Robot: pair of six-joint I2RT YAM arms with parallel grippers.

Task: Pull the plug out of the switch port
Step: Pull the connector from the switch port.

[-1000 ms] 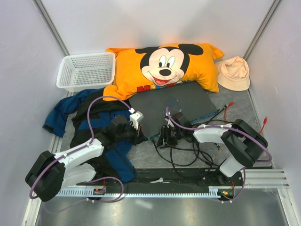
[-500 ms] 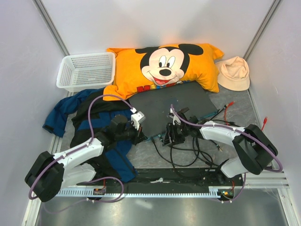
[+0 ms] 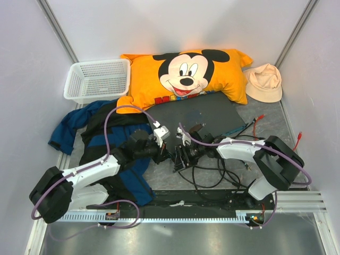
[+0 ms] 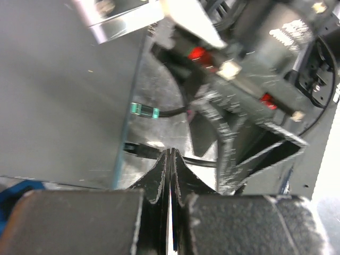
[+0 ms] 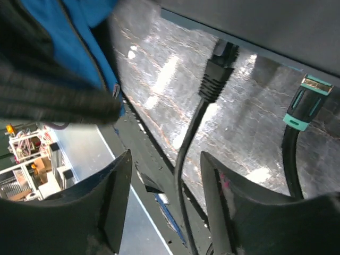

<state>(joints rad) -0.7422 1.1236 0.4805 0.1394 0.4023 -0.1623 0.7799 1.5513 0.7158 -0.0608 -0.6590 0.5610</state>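
Note:
The switch (image 3: 199, 118) is a flat dark grey box lying below the pillow, with its socket edge facing the arms. In the right wrist view a black plug (image 5: 218, 66) and a teal-collared plug (image 5: 303, 103) sit in the edge of the switch (image 5: 265, 21). My right gripper (image 5: 166, 159) is open, and the black plug's cable (image 5: 183, 154) runs between its fingers, below the plug. My left gripper (image 4: 170, 155) is shut and empty, its tips close to the black plug (image 4: 139, 150) and below the teal plug (image 4: 144, 110). In the top view the left gripper (image 3: 166, 151) and the right gripper (image 3: 178, 155) nearly meet.
An orange Mickey Mouse pillow (image 3: 183, 74) lies behind the switch. A white basket (image 3: 97, 79) stands at the back left and a beige hat (image 3: 264, 82) at the back right. A blue and black jacket (image 3: 109, 138) lies under the left arm. Loose black cables (image 3: 212, 172) lie under the right arm.
My right gripper has risen a little and opened wider. My left gripper has moved right, so the two now nearly meet.

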